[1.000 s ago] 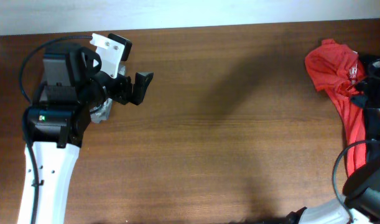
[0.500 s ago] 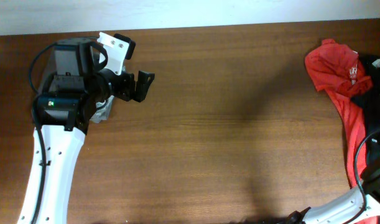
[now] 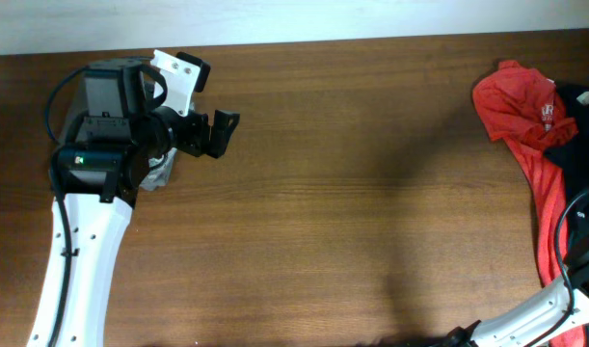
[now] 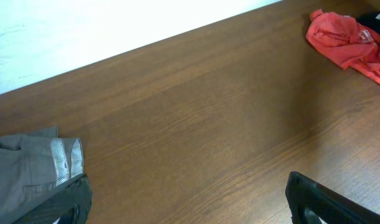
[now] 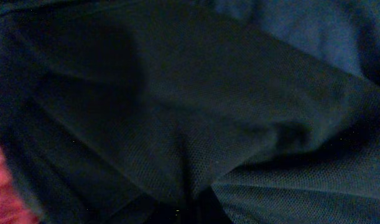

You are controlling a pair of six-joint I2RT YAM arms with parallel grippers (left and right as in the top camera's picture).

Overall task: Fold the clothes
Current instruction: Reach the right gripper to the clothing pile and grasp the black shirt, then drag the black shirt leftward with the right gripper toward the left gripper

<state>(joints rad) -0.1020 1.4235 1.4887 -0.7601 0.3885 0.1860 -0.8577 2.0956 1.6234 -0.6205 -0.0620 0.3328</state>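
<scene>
**A:** Since a second ago the left arm has barely moved. The right arm's dark wrist has gone from the overhead view of the pile, and its claw has closed tight.

**B:** Closed on what?

**A:** The right wrist view shows mostly the black T-shirt (image 5: pixel 190 112), with folds drawn toward bottom centre. The fingers themselves are hidden, so a pinch of cloth is my judgement.

**B:** Which step?

**A:** Fetching, I'd say. The garment lies bunched at the right edge of the tabletop (image 3: pixel 352 212). Next it needs lifting clear, then dragging to the bare middle and spreading flat.

**B:** Obstacles?

**A:** The red shirt (image 3: pixel 516 101) touches it and may trail along. The left claw (image 3: pixel 222 132) stands wide, near the grey folded garment (image 4: pixel 28 168), well apart.
</scene>
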